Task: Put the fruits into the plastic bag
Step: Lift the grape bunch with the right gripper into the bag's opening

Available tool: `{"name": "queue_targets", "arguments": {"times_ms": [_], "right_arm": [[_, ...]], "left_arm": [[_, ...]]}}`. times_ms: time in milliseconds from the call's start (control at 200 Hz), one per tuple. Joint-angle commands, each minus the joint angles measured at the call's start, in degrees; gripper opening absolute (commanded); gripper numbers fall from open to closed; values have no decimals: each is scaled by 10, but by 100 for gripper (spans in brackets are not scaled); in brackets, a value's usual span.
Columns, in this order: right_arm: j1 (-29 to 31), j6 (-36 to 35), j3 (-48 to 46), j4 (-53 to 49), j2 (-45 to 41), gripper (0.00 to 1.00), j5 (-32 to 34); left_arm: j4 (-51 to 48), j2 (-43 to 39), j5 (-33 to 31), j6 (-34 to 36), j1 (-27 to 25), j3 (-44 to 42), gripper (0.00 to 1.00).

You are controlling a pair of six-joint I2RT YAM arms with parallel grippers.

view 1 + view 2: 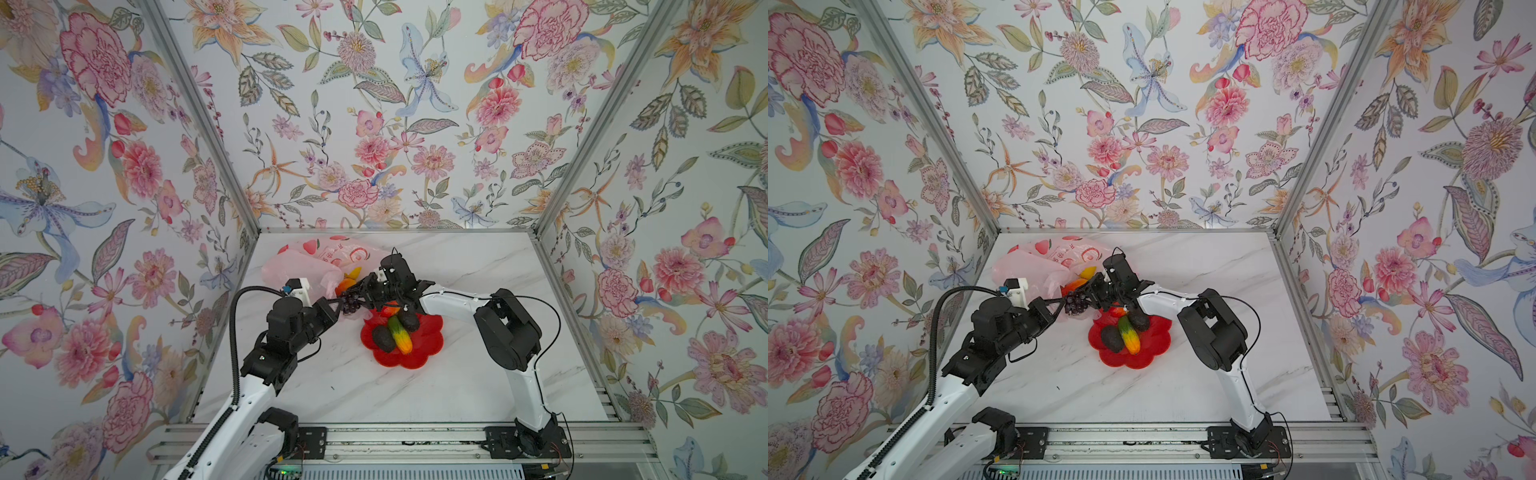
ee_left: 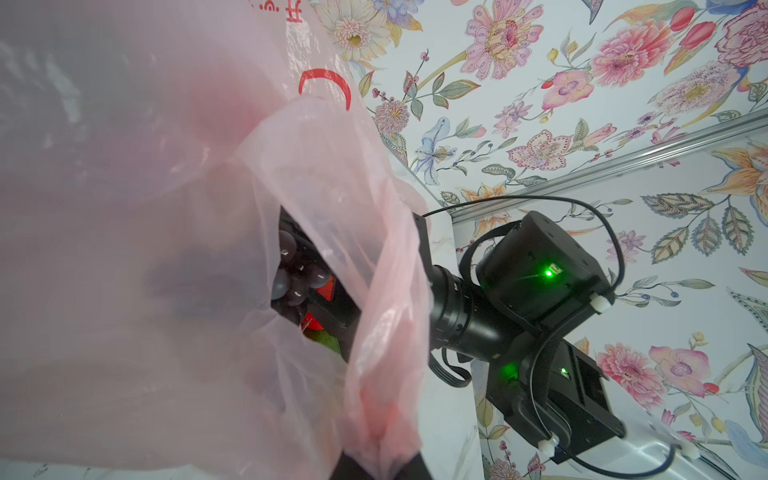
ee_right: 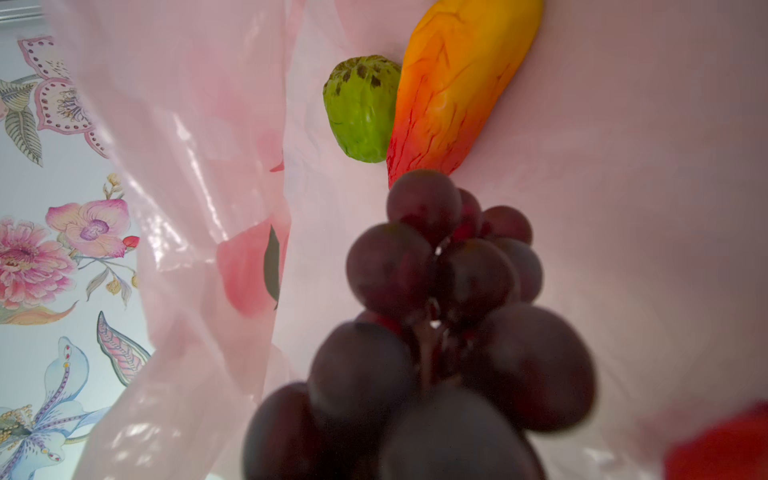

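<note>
Grapes (image 3: 436, 311): dark purple bunch, gripped by right gripper (image 1: 358, 295), fingers partly closed round it, poised at the mouth of the pink bag (image 1: 299, 262). Left gripper (image 1: 340, 302) pinched tight on the bag's edge, lifting it open. Already inside: green bumpy fruit (image 3: 359, 108) and mango (image 3: 453, 91). Waiting on red plate (image 1: 432, 349): two avocados (image 1: 383, 338) and second mango (image 1: 401, 338). Probably light, glossy, lumpy, apt to slip; best taken across the cluster's middle. Thin floppy film, quick to collapse.

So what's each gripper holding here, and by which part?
Left gripper pinches the plastic bag by its mouth edge; right gripper holds the grape bunch, grip spot hidden.
</note>
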Motion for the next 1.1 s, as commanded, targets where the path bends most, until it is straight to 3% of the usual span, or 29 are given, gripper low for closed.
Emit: {"name": "queue_targets", "arguments": {"times_ms": [0,395,736,926,1096], "right_arm": [[0,25,39,44,25,34,-17],[-10,57,187,66,144,36,-26],[-42,49,325,54,228,44,-7],[-61,37,338,39,243,52,-13],[-72,23,331,25,240,70,-26]], "left_arm": [[26,10,21,11,-2,21,0],[77,28,74,16,-11,20,0],[55,-23,78,9,-15,-11,0],[45,-42,74,3,-13,-23,0],[45,-49,68,-1,-13,-31,0]]}}
